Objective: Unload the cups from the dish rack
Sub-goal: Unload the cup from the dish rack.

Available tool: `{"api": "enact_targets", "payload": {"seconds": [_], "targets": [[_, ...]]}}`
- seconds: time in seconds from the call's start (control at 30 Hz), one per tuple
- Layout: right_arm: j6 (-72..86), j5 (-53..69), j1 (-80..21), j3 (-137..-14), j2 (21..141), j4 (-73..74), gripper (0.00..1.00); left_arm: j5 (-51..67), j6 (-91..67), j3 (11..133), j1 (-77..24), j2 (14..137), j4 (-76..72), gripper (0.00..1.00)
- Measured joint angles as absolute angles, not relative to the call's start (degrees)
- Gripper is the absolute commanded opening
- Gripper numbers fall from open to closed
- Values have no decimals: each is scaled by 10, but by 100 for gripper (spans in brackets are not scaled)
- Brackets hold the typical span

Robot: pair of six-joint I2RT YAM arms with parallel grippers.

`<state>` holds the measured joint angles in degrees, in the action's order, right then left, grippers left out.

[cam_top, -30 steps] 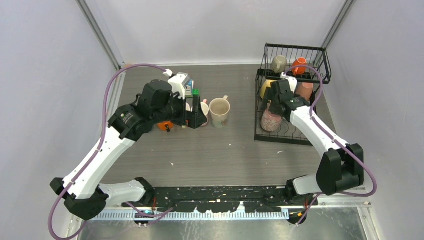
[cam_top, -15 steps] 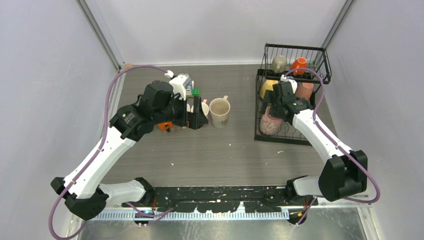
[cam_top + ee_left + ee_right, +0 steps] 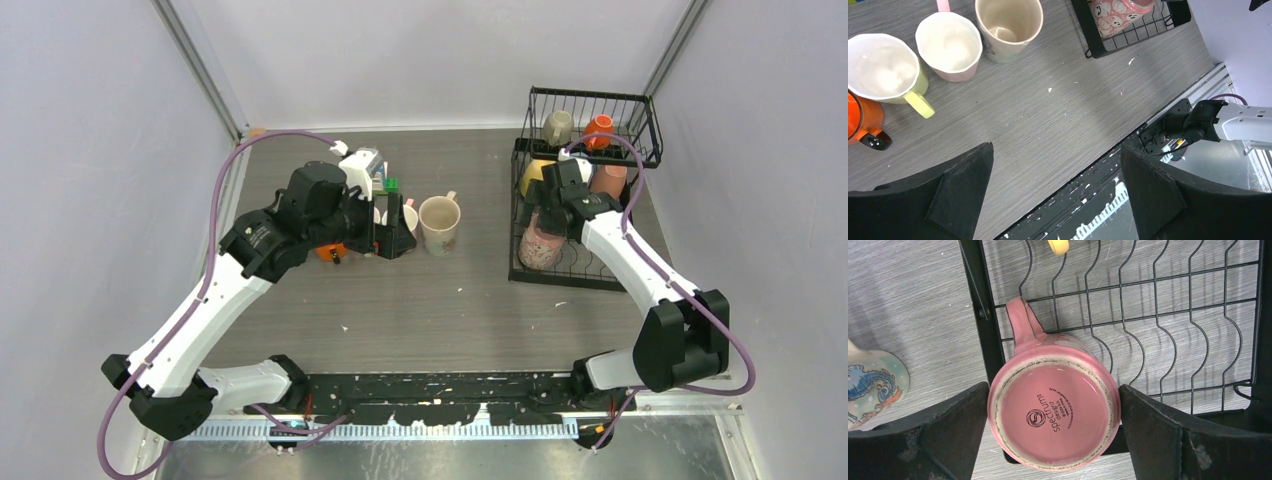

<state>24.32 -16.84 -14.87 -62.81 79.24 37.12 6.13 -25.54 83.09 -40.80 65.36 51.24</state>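
While the right claw (image 3: 1054, 432) is spread open around the upturned pink mug (image 3: 1055, 415) (unclenched), its handle could be snagged on the rack (image 3: 977, 290).

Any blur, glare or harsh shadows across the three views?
Top external: even soft light, faint shadows on the table, no blur. Left wrist: sharp, own fingers dark and featureless. Right wrist: pink mug base print legible, mild sheen, no blown glare.
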Motion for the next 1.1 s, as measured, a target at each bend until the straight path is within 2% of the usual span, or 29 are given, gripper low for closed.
{"api": "enact_targets", "payload": {"seconds": [1.03, 1.1], "targets": [[282, -196, -164, -608, 803, 361, 100, 73, -269, 811, -408, 685, 501, 100], [286, -196, -164, -608, 803, 362, 97, 75, -271, 811, -408, 688, 497, 100]]}}
